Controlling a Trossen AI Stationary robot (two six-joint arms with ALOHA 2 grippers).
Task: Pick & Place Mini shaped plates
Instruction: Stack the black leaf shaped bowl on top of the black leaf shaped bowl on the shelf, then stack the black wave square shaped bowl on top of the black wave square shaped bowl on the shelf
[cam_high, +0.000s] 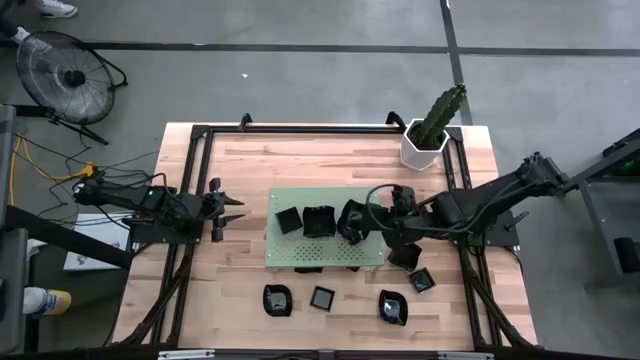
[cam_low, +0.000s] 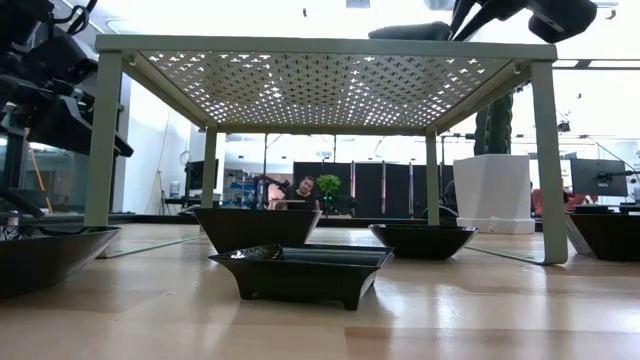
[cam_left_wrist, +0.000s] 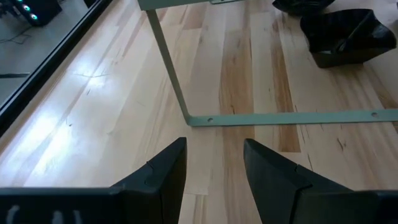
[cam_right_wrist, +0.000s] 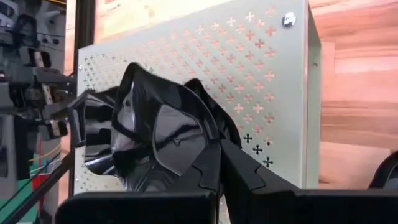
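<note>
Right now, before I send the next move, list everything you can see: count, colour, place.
board: one, green, perforated, middle of table.
plates: at least eight, black; three on the board, five on the table in front and to the right of it; any beneath it uncertain.
pot: one, white, holds a green cactus, table's far right corner.
table: one, light wood.
fan: one, black, on the floor beyond the left arm.
people: at least two, one far back in the room, one by the fan, only legs and shoes in view.
left gripper: open, over bare table left of the board.
right gripper: shut on the rightmost plate on the board.
</note>
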